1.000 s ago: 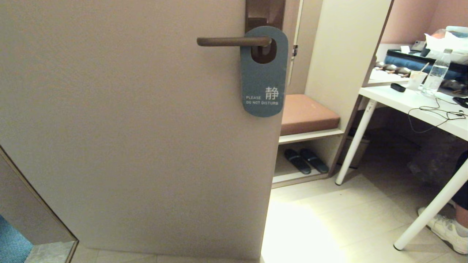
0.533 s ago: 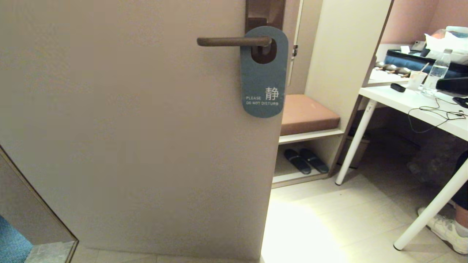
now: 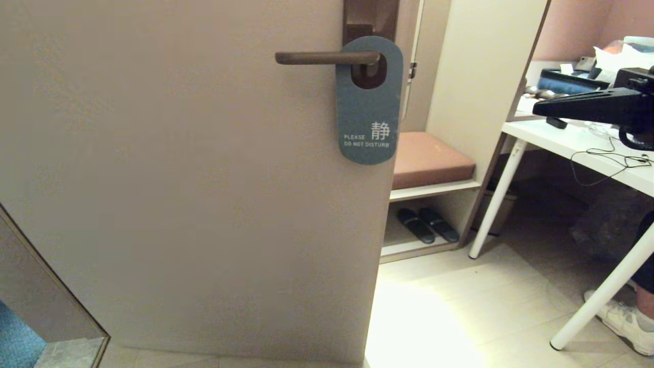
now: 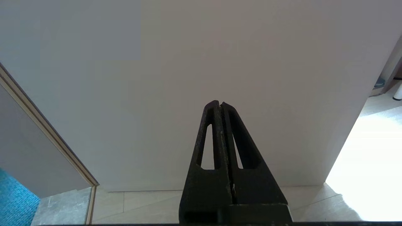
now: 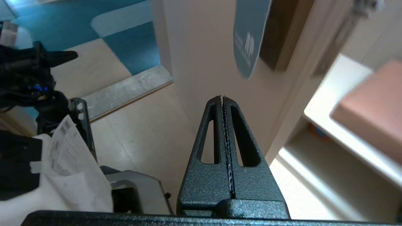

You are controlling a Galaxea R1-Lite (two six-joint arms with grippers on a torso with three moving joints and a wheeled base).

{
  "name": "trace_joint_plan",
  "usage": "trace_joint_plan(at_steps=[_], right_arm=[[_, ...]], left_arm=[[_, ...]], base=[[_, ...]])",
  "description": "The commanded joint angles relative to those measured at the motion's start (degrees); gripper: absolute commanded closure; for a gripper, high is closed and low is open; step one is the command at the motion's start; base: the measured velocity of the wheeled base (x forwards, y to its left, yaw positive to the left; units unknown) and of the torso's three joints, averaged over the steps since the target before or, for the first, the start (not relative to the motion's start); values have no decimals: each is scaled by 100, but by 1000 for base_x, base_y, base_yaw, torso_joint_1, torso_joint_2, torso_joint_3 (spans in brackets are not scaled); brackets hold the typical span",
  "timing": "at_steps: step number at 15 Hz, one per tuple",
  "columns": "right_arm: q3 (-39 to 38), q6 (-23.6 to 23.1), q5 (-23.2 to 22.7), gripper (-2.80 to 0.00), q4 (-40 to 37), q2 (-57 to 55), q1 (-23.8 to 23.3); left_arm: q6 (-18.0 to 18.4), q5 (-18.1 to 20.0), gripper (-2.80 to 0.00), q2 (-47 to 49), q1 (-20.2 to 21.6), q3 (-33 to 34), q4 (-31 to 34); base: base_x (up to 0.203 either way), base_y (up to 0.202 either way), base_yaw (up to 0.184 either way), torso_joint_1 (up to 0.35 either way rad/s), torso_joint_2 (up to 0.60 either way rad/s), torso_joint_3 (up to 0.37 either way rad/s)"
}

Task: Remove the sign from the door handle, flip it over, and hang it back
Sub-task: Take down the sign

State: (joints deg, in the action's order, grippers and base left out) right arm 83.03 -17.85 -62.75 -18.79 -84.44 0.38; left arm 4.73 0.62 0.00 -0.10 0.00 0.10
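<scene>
The sign (image 3: 369, 117) hangs by its round hole on the door handle (image 3: 327, 58), blue-grey "PLEASE DO NOT DISTURB" face outward. The handle is a dark-brown lever on a brown backplate (image 3: 370, 18). My right gripper (image 3: 536, 109) is shut and empty, at the sign's height and well to its right, pointing left toward it. In the right wrist view the gripper (image 5: 222, 97) points below the sign's lower end (image 5: 249, 40). My left gripper (image 4: 219, 103) is shut and empty, low before the plain door; it is out of the head view.
The beige door (image 3: 179, 179) fills the left. Right of its edge stand a shelf unit with a brown cushion (image 3: 429, 158) and slippers (image 3: 428, 225). A white table (image 3: 577, 148) with clutter and a person's shoe (image 3: 626, 322) are at the right.
My right arm has come into the head view from the right edge and moved left toward the sign. The sign and handle have not moved.
</scene>
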Motion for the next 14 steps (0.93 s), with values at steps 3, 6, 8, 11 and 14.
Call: trace_joint_plan(at_steps=[3, 6, 8, 11, 14], right_arm=[[499, -377, -376, 0, 49, -716, -11], [401, -879, -359, 0, 467, -850, 117], [305, -935, -338, 0, 690, -969, 205], [301, -939, -317, 0, 1143, -1315, 400], [301, -947, -300, 0, 1314, -1570, 596]], left_arm=[[2, -1, 0, 0, 1, 0, -1], [2, -1, 0, 0, 1, 0, -1], [2, -1, 0, 0, 1, 0, -1], [2, -1, 0, 0, 1, 0, -1], [2, -1, 0, 0, 1, 0, -1]], base=[[0, 0, 0, 0, 0, 0], [0, 0, 0, 0, 0, 0], [0, 0, 0, 0, 0, 0], [0, 0, 0, 0, 0, 0], [0, 0, 0, 0, 0, 0]])
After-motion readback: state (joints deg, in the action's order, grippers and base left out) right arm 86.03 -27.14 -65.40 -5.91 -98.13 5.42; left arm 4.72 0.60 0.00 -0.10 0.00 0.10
